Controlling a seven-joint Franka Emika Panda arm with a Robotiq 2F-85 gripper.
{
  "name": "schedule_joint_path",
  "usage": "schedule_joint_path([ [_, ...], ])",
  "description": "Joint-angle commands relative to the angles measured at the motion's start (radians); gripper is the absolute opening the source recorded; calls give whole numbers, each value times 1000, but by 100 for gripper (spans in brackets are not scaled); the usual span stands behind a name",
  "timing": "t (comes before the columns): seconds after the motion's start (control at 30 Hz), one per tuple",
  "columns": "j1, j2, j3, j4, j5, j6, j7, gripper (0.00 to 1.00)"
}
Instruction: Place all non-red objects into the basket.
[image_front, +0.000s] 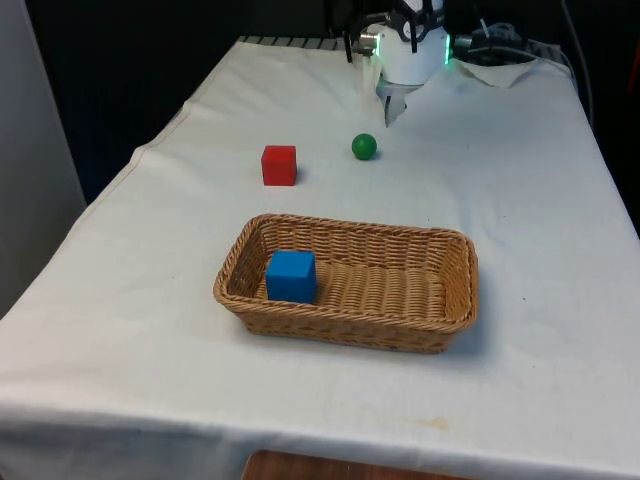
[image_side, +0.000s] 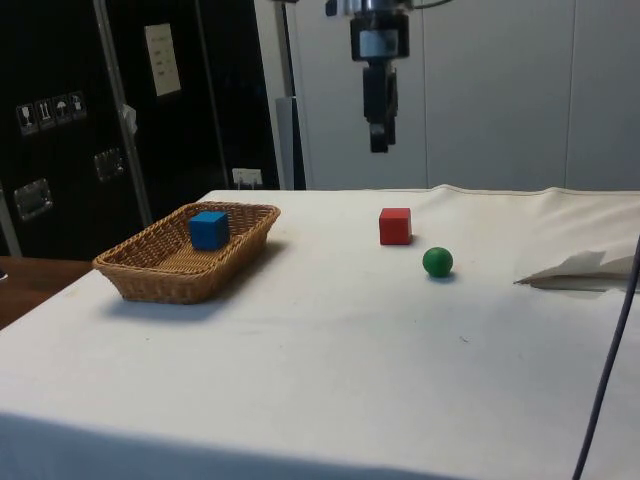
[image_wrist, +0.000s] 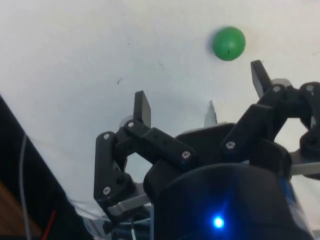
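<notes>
Wicker basket (image_front: 455, 290) already holds the blue cube (image_front: 291, 276) — one non-red item sorted. Beyond it the green ball (image_front: 364, 147) waits on the cloth beside the red cube (image_front: 279, 165), which likely stays. The gripper (image_wrist: 200, 95) hangs high above the ball, fingers spread and empty — probably poised to descend.

green ball (image_front: 364, 147) unobstructed, red cube (image_front: 279, 165) apart
</notes>
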Motion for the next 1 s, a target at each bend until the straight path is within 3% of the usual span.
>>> schedule_joint_path([
  [0.0,-9,-11,7,-29,-25,32,17,100],
  [0.13,-12,-23,8,-77,-35,73,18,100],
  [0.17,-2,-18,0,-63,-14,53,1,100],
  [0.2,-13,-28,8,-101,-39,93,17,100],
  [0.43,-12,-26,9,-151,-64,141,15,100],
  [0.47,-3,-28,0,-145,-44,126,1,100],
  [0.5,-12,-25,7,-159,-73,149,13,100],
  [0.77,-14,9,-8,-176,-106,189,-9,100],
  [0.8,-7,0,-8,-173,-89,169,-10,100],
  [0.83,-14,9,-8,-176,-106,189,-9,100],
  [0.97,-18,41,-16,-180,-114,216,-32,100],
])
